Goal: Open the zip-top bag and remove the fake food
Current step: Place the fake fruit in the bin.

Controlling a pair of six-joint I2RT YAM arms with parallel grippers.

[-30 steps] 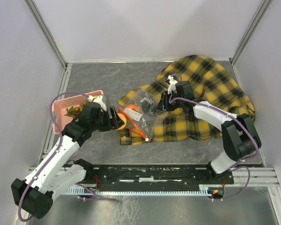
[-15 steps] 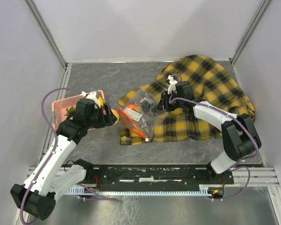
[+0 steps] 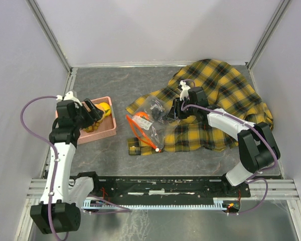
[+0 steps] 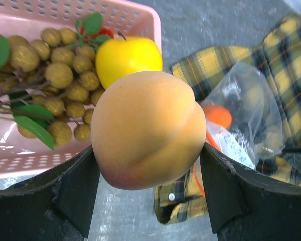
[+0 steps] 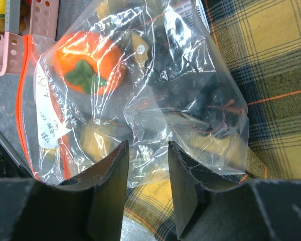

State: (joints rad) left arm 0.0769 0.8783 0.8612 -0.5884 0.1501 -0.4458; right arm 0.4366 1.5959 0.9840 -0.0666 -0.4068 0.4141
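- Top view: the left gripper [image 3: 92, 113] hangs over the pink basket [image 3: 98, 132], pinching a peach [image 3: 105, 109]. The right gripper [image 3: 173, 111] sits at the far side of the zip-top bag [image 3: 149, 119], which lies on the plaid cloth [image 3: 226, 95] with its zip edge facing the basket. Bare table [image 3: 120, 85] lies between bag and basket, leaving room to travel.
- Left wrist view: the jaws are spread around the peach [image 4: 148, 128], one finger on each flank. The longan bunch [image 4: 60, 65] and yellow apple [image 4: 128, 55] fill the basket [image 4: 135, 12], so I would lower it into the free near corner and then let go, clear of the rim.
- Right wrist view: the right gripper [image 5: 146, 153] has its jaws nearly together, above the bag, holding nothing. An orange fruit [image 5: 88, 68] sits near the red-orange zip strip [image 5: 24, 100]. Taking hold there should keep the mouth from sliding on the cloth [image 5: 271, 65].
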